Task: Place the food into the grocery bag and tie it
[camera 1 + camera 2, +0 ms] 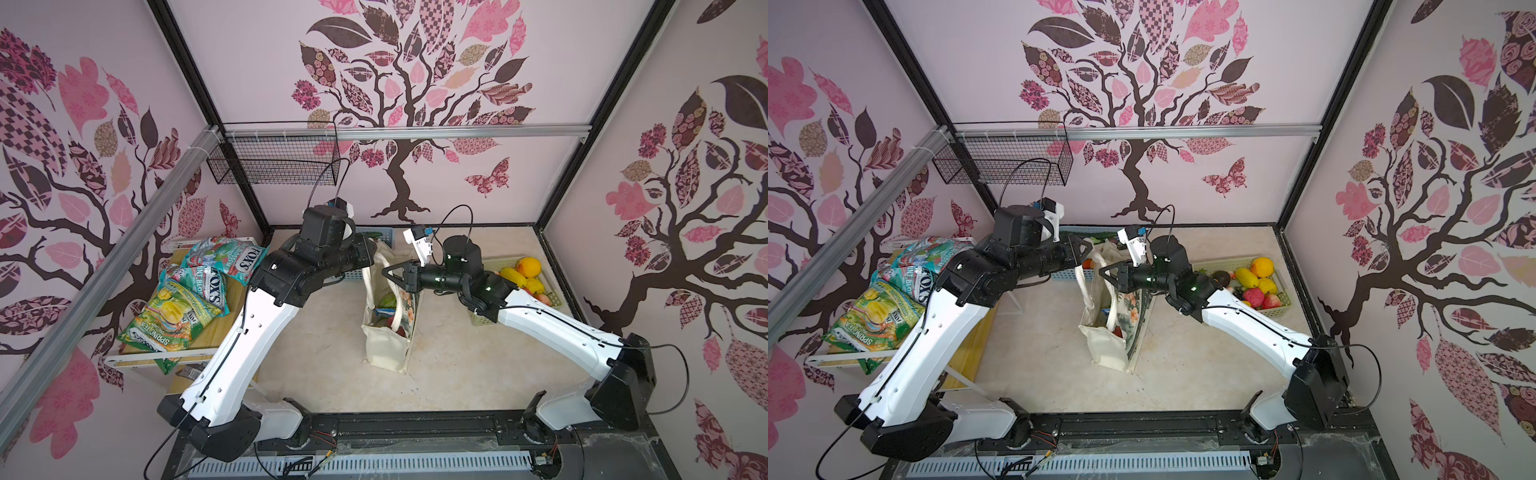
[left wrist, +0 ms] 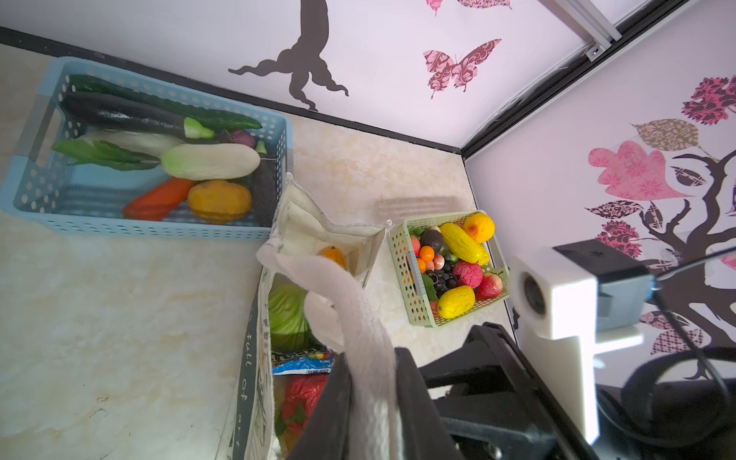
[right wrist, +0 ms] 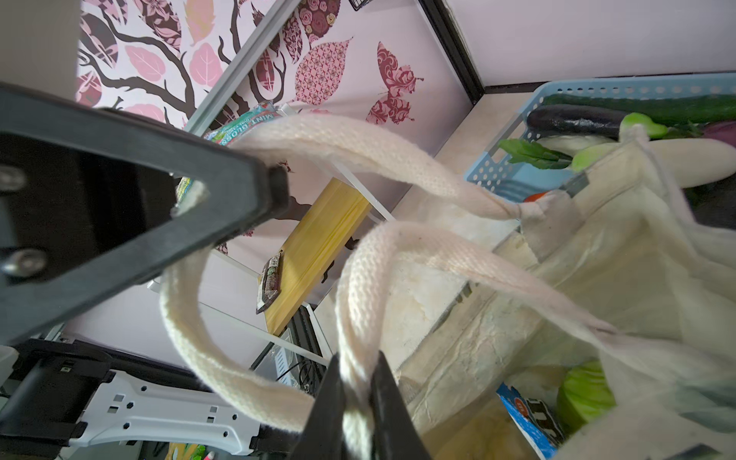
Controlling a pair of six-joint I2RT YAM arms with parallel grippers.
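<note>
Pulling the straps into a knot looks like the step in hand, and slack is where it could fail. The grocery bag [image 1: 384, 345] stands upright mid-table, between the blue basket [image 2: 40, 187] and the green basket [image 2: 398, 255], with a cabbage [image 2: 286, 314] and other food inside; more food lies in both baskets. The left pincer [image 2: 372, 354] is clamped on one handle [image 2: 350, 294], and the right pincer [image 3: 358, 358] is clamped on the second handle [image 3: 398, 247]. Both pincers hover close together above the bag's mouth. No knot shows yet, and the straps curve loosely past each other. The thick, soft cord could slide out of either grip if the arms pull hard or unevenly. The soft canvas sags, so a sideways tug would likely tip the bag and spill the cabbage onto the table.
</note>
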